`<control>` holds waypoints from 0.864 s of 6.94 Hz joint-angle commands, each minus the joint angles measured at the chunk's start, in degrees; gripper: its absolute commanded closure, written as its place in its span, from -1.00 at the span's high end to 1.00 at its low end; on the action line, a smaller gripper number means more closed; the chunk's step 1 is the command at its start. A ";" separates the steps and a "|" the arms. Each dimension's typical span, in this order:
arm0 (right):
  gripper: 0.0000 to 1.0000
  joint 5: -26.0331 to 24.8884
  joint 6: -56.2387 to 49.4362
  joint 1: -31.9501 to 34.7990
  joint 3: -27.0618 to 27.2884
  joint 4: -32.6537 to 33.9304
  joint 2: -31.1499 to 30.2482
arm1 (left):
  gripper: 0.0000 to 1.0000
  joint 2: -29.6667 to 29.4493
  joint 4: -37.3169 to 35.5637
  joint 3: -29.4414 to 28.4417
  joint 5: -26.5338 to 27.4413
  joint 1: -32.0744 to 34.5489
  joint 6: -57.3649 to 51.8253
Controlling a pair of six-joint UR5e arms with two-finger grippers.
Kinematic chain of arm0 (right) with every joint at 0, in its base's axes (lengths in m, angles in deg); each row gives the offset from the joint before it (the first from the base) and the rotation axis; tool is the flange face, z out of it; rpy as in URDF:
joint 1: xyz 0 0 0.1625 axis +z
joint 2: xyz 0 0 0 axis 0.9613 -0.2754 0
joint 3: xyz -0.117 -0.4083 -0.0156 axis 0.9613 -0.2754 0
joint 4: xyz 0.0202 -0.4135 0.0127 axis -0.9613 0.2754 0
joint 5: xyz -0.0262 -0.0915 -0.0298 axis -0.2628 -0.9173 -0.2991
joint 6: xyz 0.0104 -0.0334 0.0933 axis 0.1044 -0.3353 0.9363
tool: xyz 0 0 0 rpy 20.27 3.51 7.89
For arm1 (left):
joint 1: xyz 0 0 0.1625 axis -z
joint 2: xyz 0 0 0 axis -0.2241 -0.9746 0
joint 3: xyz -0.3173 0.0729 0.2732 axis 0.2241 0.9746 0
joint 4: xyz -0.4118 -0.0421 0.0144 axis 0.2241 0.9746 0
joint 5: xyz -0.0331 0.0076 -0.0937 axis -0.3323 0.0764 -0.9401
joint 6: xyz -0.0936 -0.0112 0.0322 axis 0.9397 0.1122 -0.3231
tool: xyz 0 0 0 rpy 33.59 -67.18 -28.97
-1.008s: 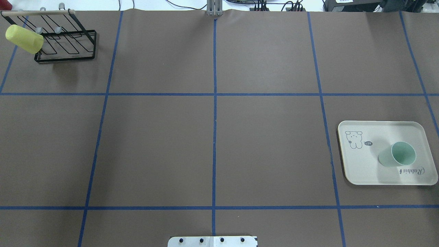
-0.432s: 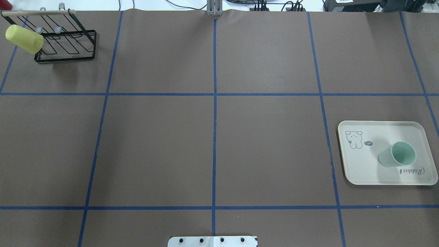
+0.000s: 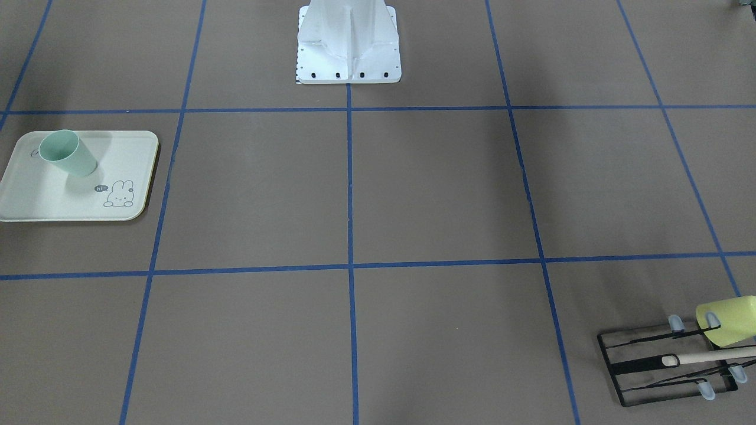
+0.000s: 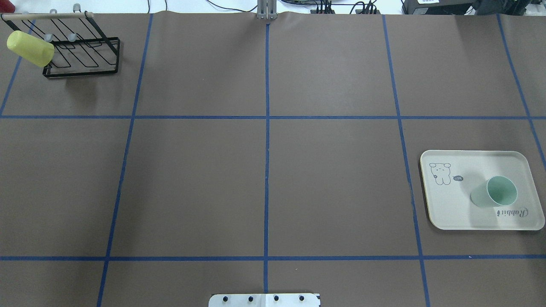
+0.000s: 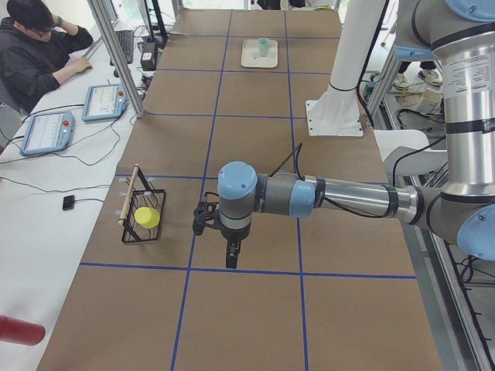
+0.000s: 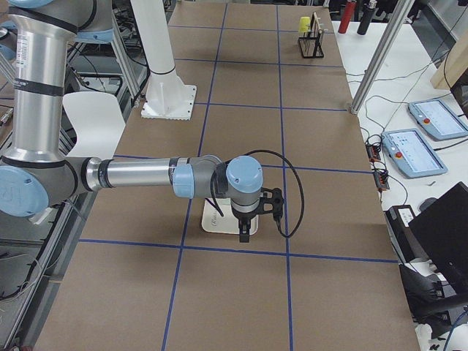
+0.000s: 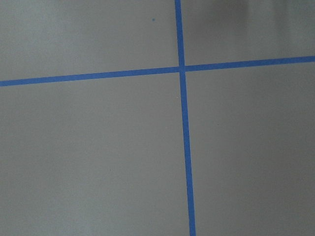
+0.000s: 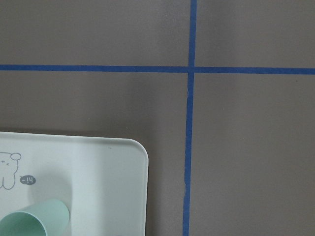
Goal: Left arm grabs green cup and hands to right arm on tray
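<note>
The pale mint-green cup (image 4: 495, 192) stands mouth up on the cream tray (image 4: 452, 209) at the table's right side. Both also show in the front view, cup (image 3: 66, 153) on tray (image 3: 47, 200), and in the right wrist view, cup (image 8: 29, 223) on tray (image 8: 98, 167). The left gripper (image 5: 230, 259) shows only in the exterior left view, hanging fingers down over bare table beside the rack; I cannot tell if it is open. The right gripper (image 6: 244, 234) shows only in the exterior right view, over the tray's edge (image 6: 216, 219); I cannot tell its state.
A black wire rack (image 4: 85, 55) with a yellow-green cup (image 4: 30, 48) hung on it stands at the far left corner. The robot's white base (image 3: 348, 41) is at the near middle edge. An operator (image 5: 31, 54) sits beside the table.
</note>
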 commanded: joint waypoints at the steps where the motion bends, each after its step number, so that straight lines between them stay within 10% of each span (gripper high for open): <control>1: 0.99 -0.09 -0.03 0.03 -0.08 0.03 0.03 | 1.00 -0.10 0.00 -0.10 -0.07 0.00 0.00; 6: 0.99 0.00 0.06 0.03 -0.08 -0.06 0.03 | 1.00 -0.28 0.26 -1.24 -0.07 0.00 0.09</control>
